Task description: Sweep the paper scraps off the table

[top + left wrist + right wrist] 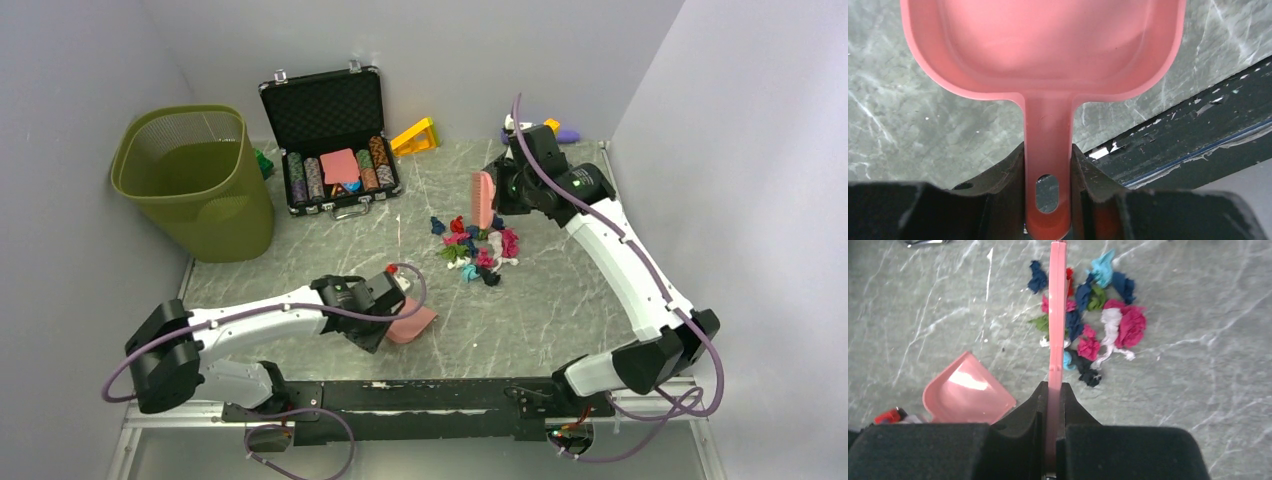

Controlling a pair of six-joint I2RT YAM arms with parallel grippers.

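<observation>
The paper scraps (478, 245) lie in a loose heap of red, pink, blue, teal, white, green and black wads on the grey-green marble table (560, 300); they also show in the right wrist view (1098, 325). My left gripper (392, 300) is shut on the handle of a pink dustpan (412, 322), whose tray (1048, 45) rests near the front edge. My right gripper (500, 188) is shut on a pink brush (483, 199), seen edge-on in the right wrist view (1057, 305), held above the heap's far side.
An olive waste bin (195, 180) stands at the back left. An open black case (335, 140) of poker chips sits behind the scraps, with a yellow block (415, 136) beside it. The black front rail (1198, 130) runs close in front of the dustpan.
</observation>
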